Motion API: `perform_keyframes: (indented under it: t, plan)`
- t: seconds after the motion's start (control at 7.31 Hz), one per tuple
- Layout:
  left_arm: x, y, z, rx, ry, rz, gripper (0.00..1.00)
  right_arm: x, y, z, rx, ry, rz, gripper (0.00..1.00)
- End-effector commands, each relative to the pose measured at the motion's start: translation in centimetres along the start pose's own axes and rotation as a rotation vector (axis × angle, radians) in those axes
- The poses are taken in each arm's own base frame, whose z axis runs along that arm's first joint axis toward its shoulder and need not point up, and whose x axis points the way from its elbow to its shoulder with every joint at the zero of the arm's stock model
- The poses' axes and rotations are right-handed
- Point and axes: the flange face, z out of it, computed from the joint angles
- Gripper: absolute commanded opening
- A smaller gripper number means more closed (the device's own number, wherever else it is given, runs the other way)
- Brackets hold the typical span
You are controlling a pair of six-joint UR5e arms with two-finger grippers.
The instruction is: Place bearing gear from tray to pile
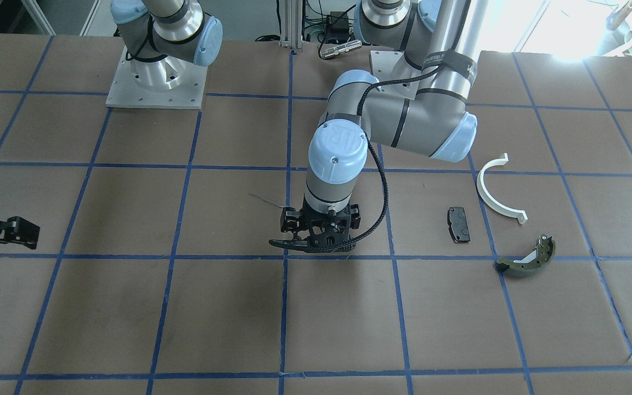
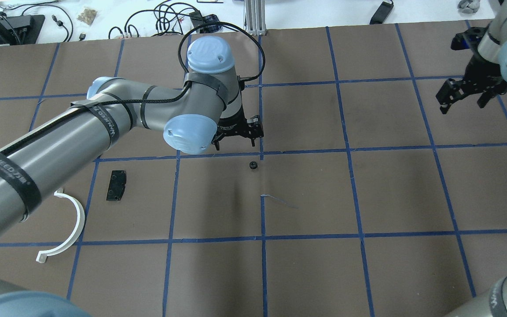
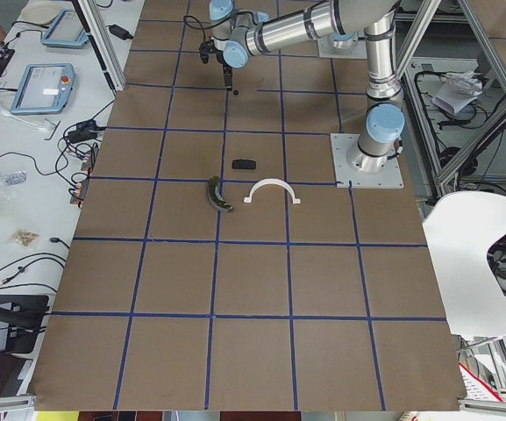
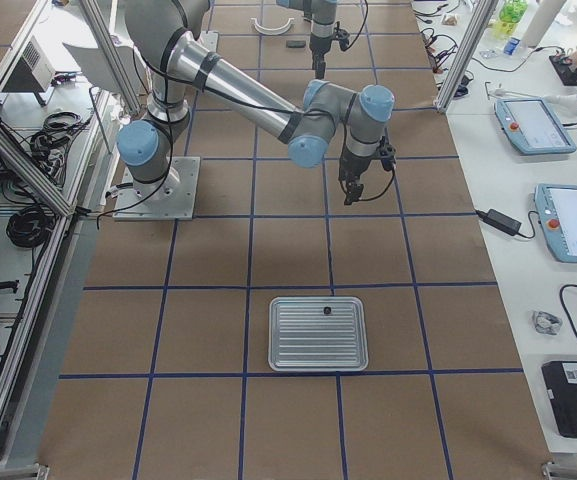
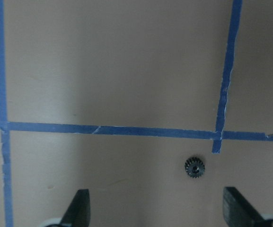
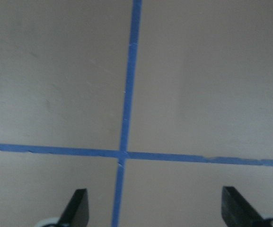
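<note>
The bearing gear (image 2: 251,165) is a small black toothed wheel lying on the brown table near a blue tape crossing. In the left wrist view the gear (image 5: 194,167) lies just ahead of the fingertips, nearer the right one. My left gripper (image 2: 236,138) (image 5: 157,213) is open and empty, close above the table. The pile lies far to my left: a black plate (image 2: 116,185), a white half-ring (image 2: 66,229) and an olive-green shoe (image 1: 527,258). The ribbed metal tray (image 4: 318,333) is on my right side. My right gripper (image 2: 464,94) (image 6: 155,213) is open and empty over bare table.
A small dark part (image 4: 326,311) sits in the tray near its far edge. A thin wire scrap (image 2: 280,200) lies on the table near the gear. The two arm bases (image 1: 157,82) stand at the robot's edge of the table.
</note>
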Motion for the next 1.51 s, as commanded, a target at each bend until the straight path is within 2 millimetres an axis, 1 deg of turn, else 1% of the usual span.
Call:
perform_keyframes:
  t: [0.0, 0.14, 0.27, 0.41, 0.55, 0.68, 0.82, 0.96, 1.09, 1.23, 1.37]
  plan:
    - [2.2, 1.7, 4.2, -0.031, -0.009, 0.021, 1.0, 9.7, 3.9, 1.2, 0.015, -0.006, -0.101, 1.0]
    - [2.2, 1.9, 5.7, -0.057, -0.016, 0.015, 1.0, 12.7, 5.1, 2.3, 0.02, -0.006, -0.17, 1.0]
    - [2.3, 2.1, 6.2, -0.065, -0.021, 0.018, 1.0, 15.1, 5.8, 3.5, 0.028, 0.007, -0.231, 1.0]
    - [2.8, 2.2, 6.2, -0.04, -0.015, 0.031, 0.93, 18.2, 7.5, 5.0, 0.028, 0.005, -0.247, 1.0]
    - [3.0, 1.9, 6.3, -0.017, -0.007, 0.033, 0.75, 20.2, 7.8, 6.7, 0.031, 0.009, -0.262, 1.0]
    - [3.2, 1.7, 6.5, -0.003, -0.001, 0.035, 0.68, 23.0, 8.6, 8.1, 0.057, -0.013, -0.262, 1.0]
    - [3.2, 1.7, 6.6, -0.001, 0.0, 0.036, 0.67, 25.9, 8.9, 9.2, 0.075, -0.022, -0.285, 1.0]
    - [3.2, 1.5, 6.7, -0.002, -0.001, 0.032, 0.64, 27.9, 8.7, 11.1, 0.074, -0.035, -0.277, 1.0]
    - [3.3, 1.4, 6.8, -0.002, 0.002, 0.032, 0.48, 28.5, 8.0, 13.2, 0.075, -0.059, -0.277, 1.0]
    - [3.4, 1.2, 6.7, 0.012, 0.011, 0.035, 0.31, 28.5, 7.8, 14.0, 0.07, -0.07, -0.267, 1.0]
    - [3.4, 1.1, 6.6, 0.017, 0.012, 0.037, 0.14, 28.1, 7.4, 13.9, 0.069, -0.071, -0.273, 0.99]
